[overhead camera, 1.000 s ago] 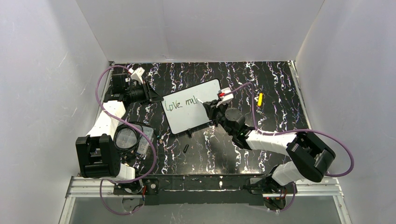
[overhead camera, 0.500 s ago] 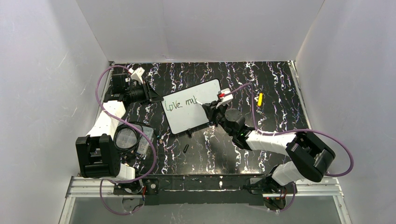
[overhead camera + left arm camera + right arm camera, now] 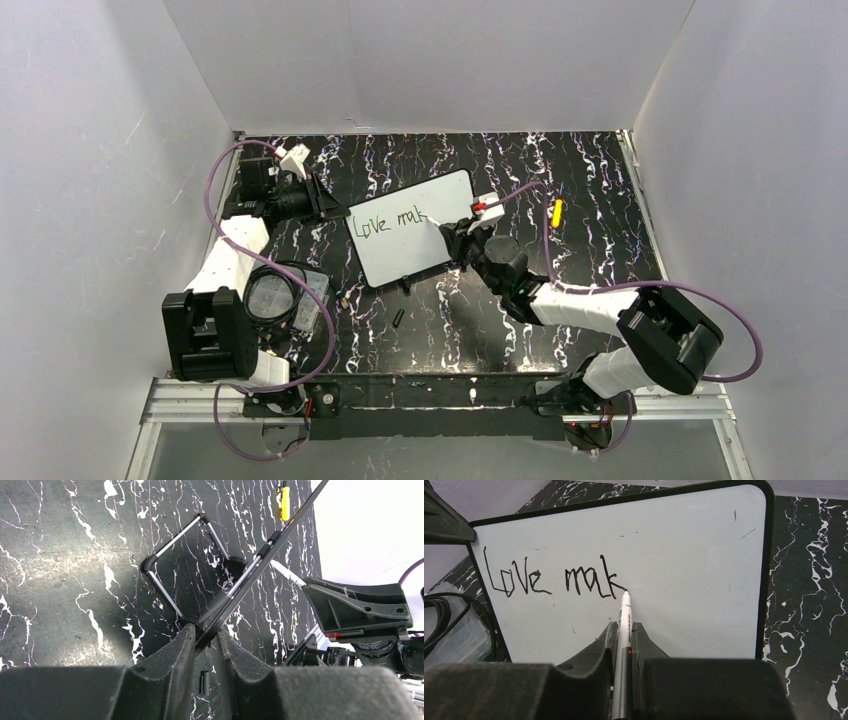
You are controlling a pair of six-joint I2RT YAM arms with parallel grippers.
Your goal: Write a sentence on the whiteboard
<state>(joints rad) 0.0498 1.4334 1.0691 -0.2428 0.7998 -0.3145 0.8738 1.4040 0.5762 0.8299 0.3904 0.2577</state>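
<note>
The whiteboard (image 3: 410, 252) stands tilted on the black marbled table and reads "Love mak" in dark ink (image 3: 549, 580). My left gripper (image 3: 336, 207) is shut on the board's left edge; in the left wrist view (image 3: 206, 632) the board (image 3: 260, 560) shows edge-on between its fingers. My right gripper (image 3: 455, 236) is shut on a silver-white pen (image 3: 625, 625). The pen's tip touches the board at the foot of the "k". The pen also shows in the top view (image 3: 433, 223) and in the left wrist view (image 3: 287, 573).
A yellow object (image 3: 557, 212) lies to the right of the board. A small black cap (image 3: 398, 318) lies in front of the board. A clear container (image 3: 285, 295) with cable over it sits by the left arm. White walls enclose three sides.
The right gripper shifted slightly right along the board and the last letter gained strokes, so the word now reads "mak". The left gripper and the board have not moved.
</note>
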